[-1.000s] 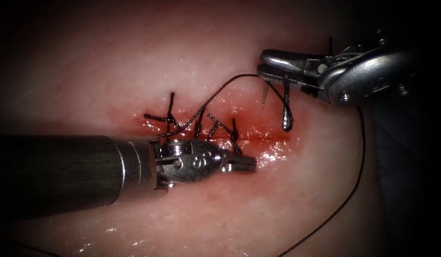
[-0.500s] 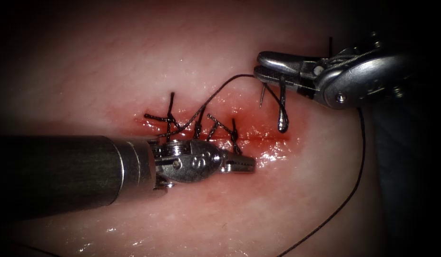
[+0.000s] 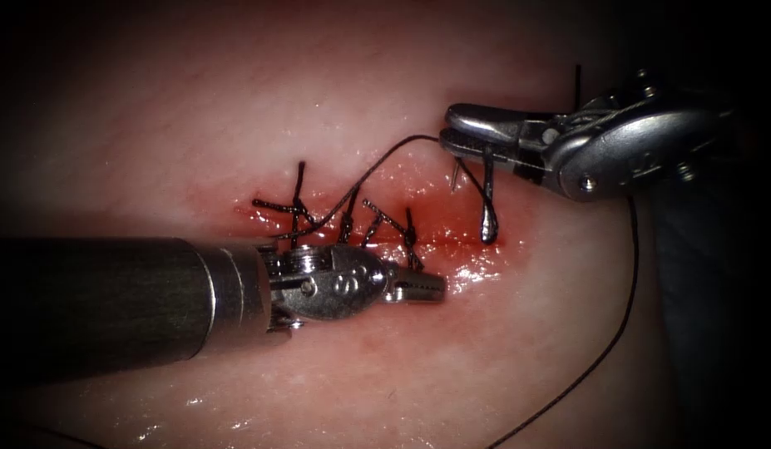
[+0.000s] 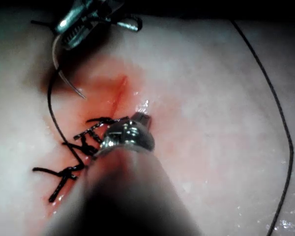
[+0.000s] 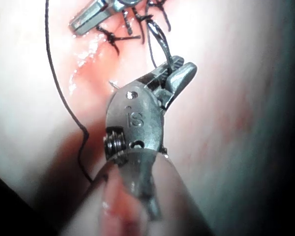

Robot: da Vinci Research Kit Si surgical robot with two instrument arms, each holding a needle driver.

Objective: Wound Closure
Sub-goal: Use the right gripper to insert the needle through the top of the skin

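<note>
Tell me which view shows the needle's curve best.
The left wrist view: the needle arcs from the right tool, its tip free above the tissue. The endoscope view foreshortens the needle beneath the jaws. In the right wrist view the jaws hide most of it.

I count two tools: left tool, right tool. One needle, gripped in the right tool, off the tissue. One long thread running from it. One piece of tissue with one cut. On the cut I make out roughly three stitches, with cut ends sticking up; exact number hard to tell.
</note>
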